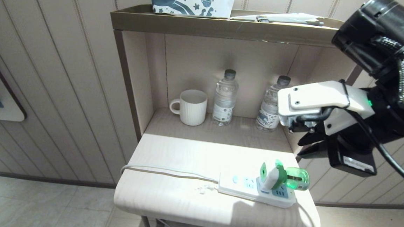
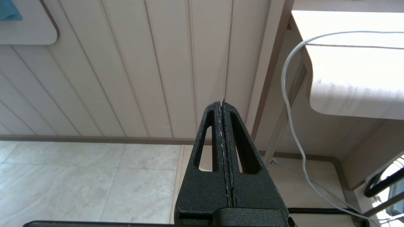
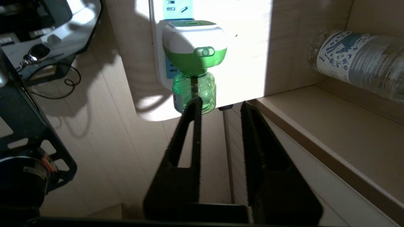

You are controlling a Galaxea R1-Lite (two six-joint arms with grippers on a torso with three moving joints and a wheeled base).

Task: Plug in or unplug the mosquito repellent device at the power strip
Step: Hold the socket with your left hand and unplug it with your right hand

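Count on inspection: one mosquito repellent device (image 1: 282, 175), one power strip (image 1: 250, 189), two water bottles (image 1: 225, 98) (image 1: 271, 104), one white mug (image 1: 191, 107), one patterned bag (image 1: 191, 0) on the top shelf.

Head cam high, looks down; R wrist cam close; both share mosquito repellent device (image 1: 282, 175) (image 3: 194, 67).

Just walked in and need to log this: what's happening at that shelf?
The mosquito repellent device sits plugged into the power strip on the table. The right end effector hangs beside the table's right end, fingers apart, holding nothing. The left end effector is parked low, shut and empty.
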